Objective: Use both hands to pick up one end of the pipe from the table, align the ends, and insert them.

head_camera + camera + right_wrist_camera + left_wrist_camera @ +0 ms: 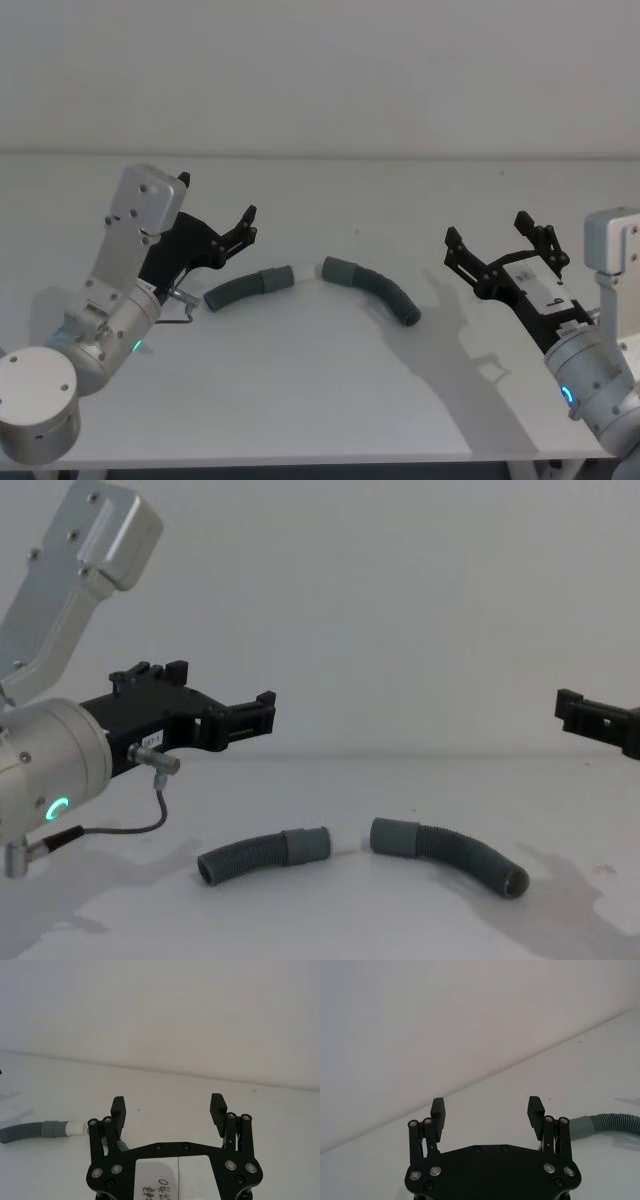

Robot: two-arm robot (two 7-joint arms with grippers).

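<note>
Left arm housing (45, 770), silver-grey with a green ring light (60, 806), is recorded closest to the chest camera. Its left pincer (486, 1109) is held off the tabletop (300, 400) with jaws spread wide and nothing between them, above and just behind the plain ribbed end of the shorter hose piece (240, 289). The right pincer (168, 1106) is likewise released and empty, raised over the tabletop's right side, well apart from the longer hose piece (378, 287). Each pincer is stationed on its own piece's side, presumably so that one piece can be taken by each arm. Both corrugated pieces are laid flat near the tabletop's middle, long axes running roughly left to right, the two curves together forming a shallow arch. On the shorter piece, the smooth grey cuff (272, 279) and its white spigot (287, 273) are pointed toward the robot's right. On the longer piece, the cuff (338, 268) is pointed toward the robot's left, while its open ribbed end (410, 316) is turned rightward and nearer the robot. The cuffs are thus faced toward each other, near but apart and slightly out of line. No grasp is judged to have been made; alignment and insertion remain outstanding.
</note>
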